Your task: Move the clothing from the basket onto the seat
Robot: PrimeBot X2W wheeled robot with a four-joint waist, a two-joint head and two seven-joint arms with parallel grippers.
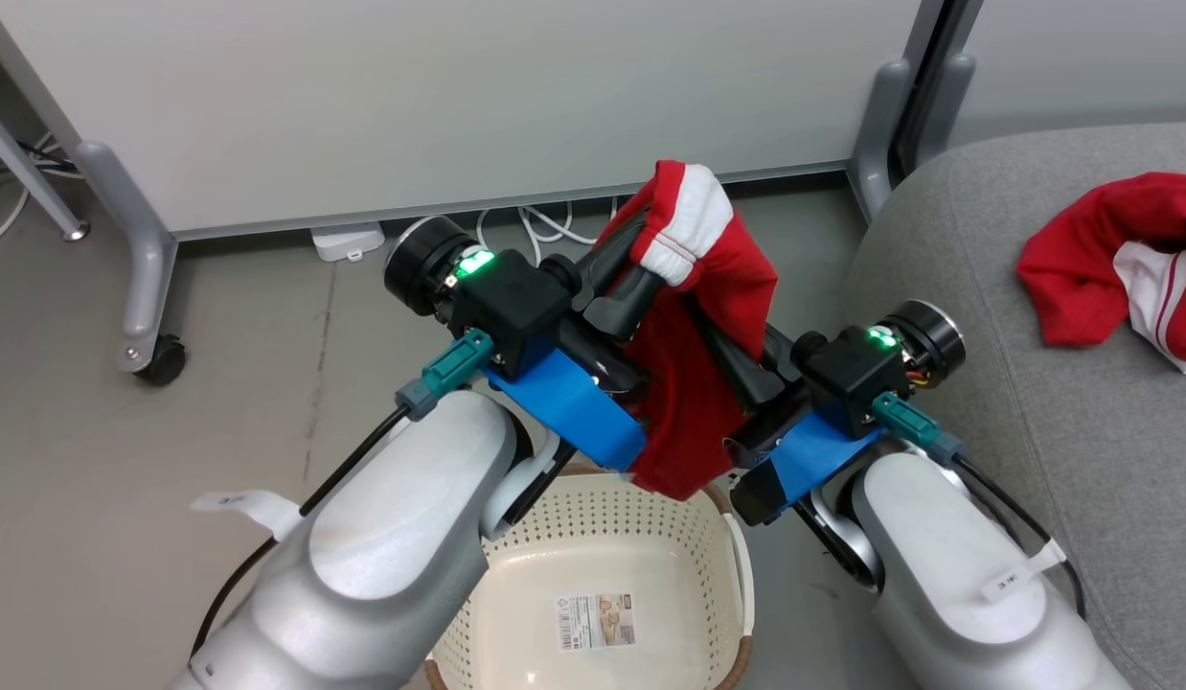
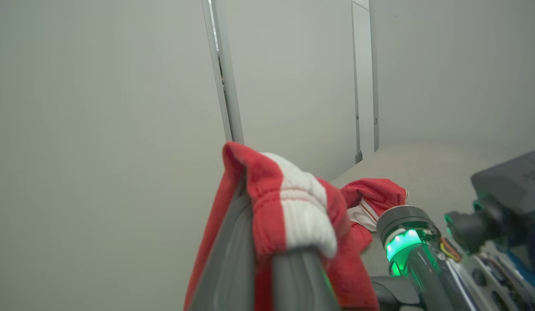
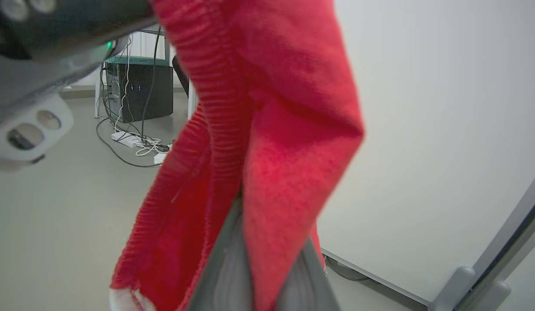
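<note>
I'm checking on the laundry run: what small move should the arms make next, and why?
Probably carry the held garment rightward to the seat. It hangs from the left gripper and right gripper above the basket, which looks empty; the other garment already lies on the seat.

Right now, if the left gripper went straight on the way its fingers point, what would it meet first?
Past the garment it holds, the left gripper would probably meet the white partition panel; depth is unclear.
</note>
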